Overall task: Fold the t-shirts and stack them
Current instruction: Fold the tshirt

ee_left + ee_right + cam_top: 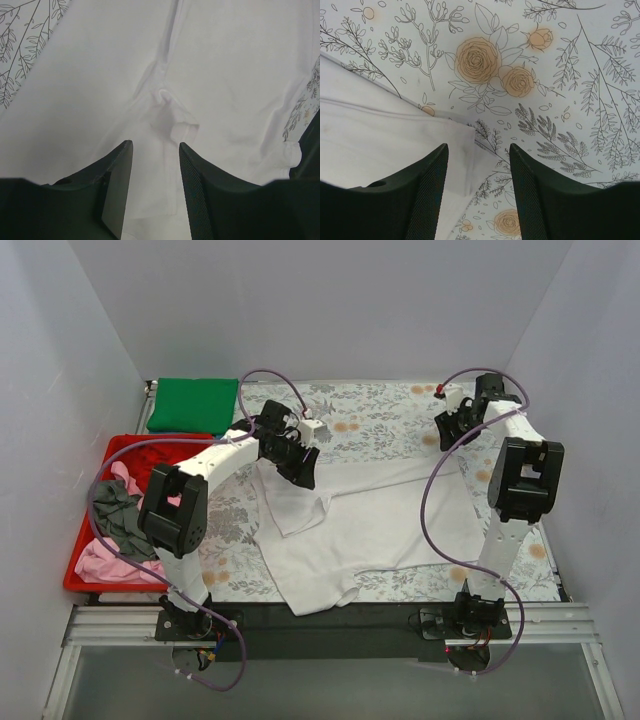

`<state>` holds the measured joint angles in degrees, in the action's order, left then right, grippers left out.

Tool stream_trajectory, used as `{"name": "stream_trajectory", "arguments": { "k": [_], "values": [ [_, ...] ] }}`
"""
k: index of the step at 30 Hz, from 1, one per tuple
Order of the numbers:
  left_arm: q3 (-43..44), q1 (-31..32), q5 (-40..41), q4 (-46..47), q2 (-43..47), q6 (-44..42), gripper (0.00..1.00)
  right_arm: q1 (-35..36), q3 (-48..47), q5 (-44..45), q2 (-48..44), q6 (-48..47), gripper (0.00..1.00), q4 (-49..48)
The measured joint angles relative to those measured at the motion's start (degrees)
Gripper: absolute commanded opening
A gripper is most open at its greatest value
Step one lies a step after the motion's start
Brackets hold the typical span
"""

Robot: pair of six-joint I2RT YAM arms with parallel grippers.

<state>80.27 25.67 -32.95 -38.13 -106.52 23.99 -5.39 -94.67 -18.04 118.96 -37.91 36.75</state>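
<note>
White t-shirt (370, 525) spread out and rumpled across the middle of the floral cloth (380, 415), near end reaching the near edge of that cloth, a flap on the left side doubled over on itself. Green t-shirt (195, 403) folded flat at the far left corner, apart from the white one. Pink t-shirt (105, 560) and grey t-shirt (115, 510) heaped loose in the red bin (72, 575) at the left, grey lying on pink.

Left gripper (300, 465) over the far left part of the white t-shirt, pointing down. In the left wrist view: left gripper (155, 145) with jaws parted and nothing between them, a small puckered fold of the white t-shirt (100, 75) just beyond the fingertips, a strip of floral cloth (20, 40) at the left margin.

Right gripper (450, 425) at the far right, above the cloth near the shirt's far right corner. In the right wrist view: right gripper (477, 147) with jaws likewise apart and empty, poised over a corner of the white t-shirt (380, 140), one finger above the fabric, the other above bare floral cloth (570, 100). Contact with the fabric not discernible for either gripper.
</note>
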Motion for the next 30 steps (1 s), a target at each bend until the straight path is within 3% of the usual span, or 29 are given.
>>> {"name": "stream_trajectory", "arguments": {
  "k": [16, 24, 28, 30],
  "values": [
    [-0.07, -1.25, 0.79, 0.26, 0.0, -0.15, 0.42, -0.87, -4.66, -3.17, 4.96, 2.21, 0.52, 5.73],
    [-0.07, -1.75, 0.83, 0.26, 0.0, -0.17, 0.42, -0.98, -5.53, -4.0, 5.18, 2.1, 0.27, 7.04],
    [-0.07, -1.95, 0.83, 0.37, 0.0, -0.17, 0.41, -0.98, -5.62, -4.87, 5.16, 1.86, 0.03, 7.26],
    [-0.07, -1.95, 0.83, 0.42, 0.0, -0.15, 0.41, -1.05, -5.31, -4.85, 4.81, 1.14, 0.01, 7.28]
  ]
}}
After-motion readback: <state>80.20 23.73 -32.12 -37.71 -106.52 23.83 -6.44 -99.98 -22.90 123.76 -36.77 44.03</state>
